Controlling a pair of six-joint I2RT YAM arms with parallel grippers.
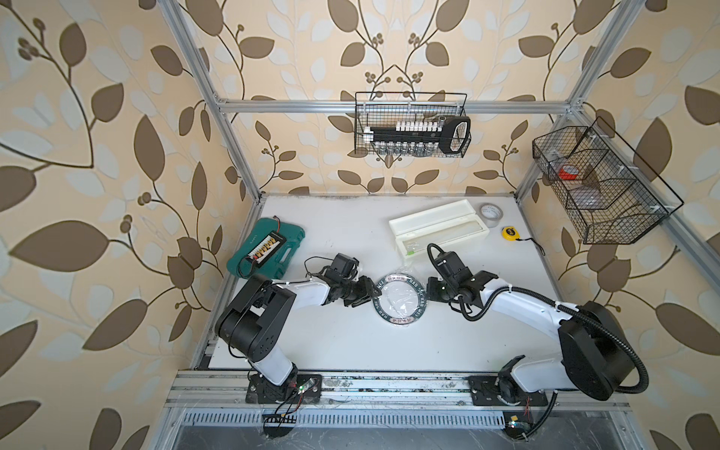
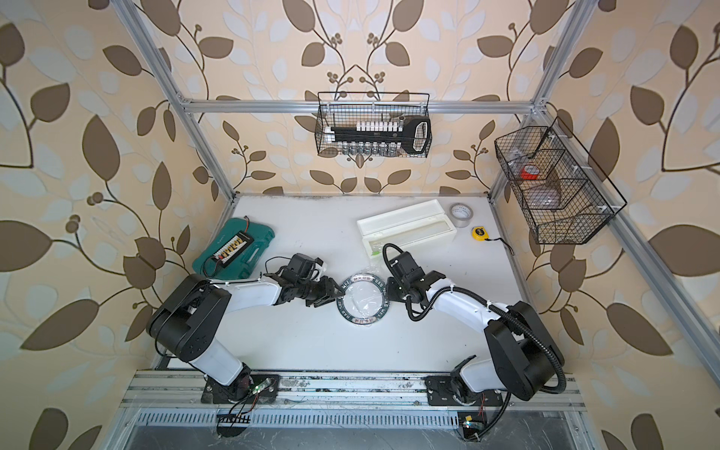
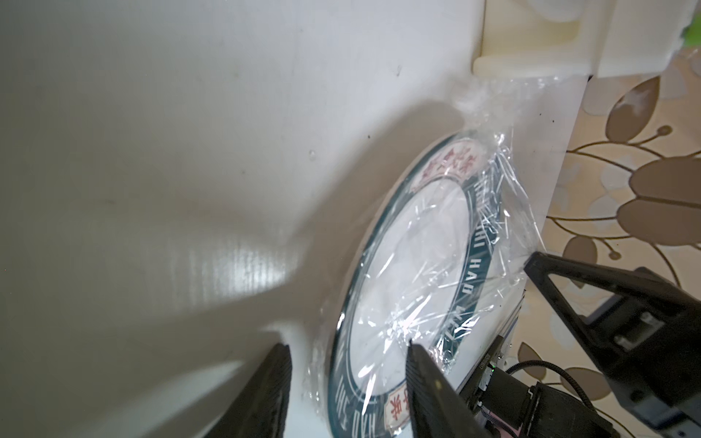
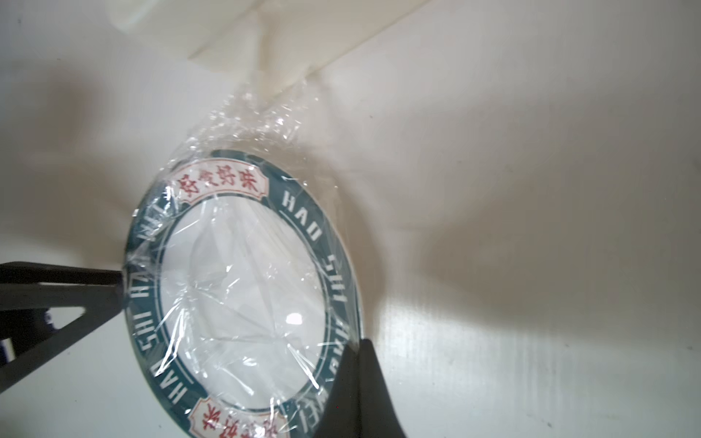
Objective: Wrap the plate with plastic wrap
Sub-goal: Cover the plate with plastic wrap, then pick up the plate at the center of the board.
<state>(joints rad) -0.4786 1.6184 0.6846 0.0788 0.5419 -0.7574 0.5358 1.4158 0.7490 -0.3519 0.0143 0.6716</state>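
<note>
**Right gripper (image 4: 363, 349) clenched at plate (image 4: 303, 216) rim, left gripper (image 3: 347, 344) spread**

The right gripper is closed at the plate's edge; whether it pinches wrap (image 4: 242, 280) is unclear. The left gripper's jaws stand apart, straddling the opposite edge. The plate lies flat on the table (image 1: 350, 343) between the grippers, with crinkled wrap over it, bunched toward the box (image 1: 440, 226) behind.

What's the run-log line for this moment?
stage: plastic wrap draped over plate | left gripper: open, straddling rim | right gripper: shut at opposite rim | dispenser box: beyond plate
</note>
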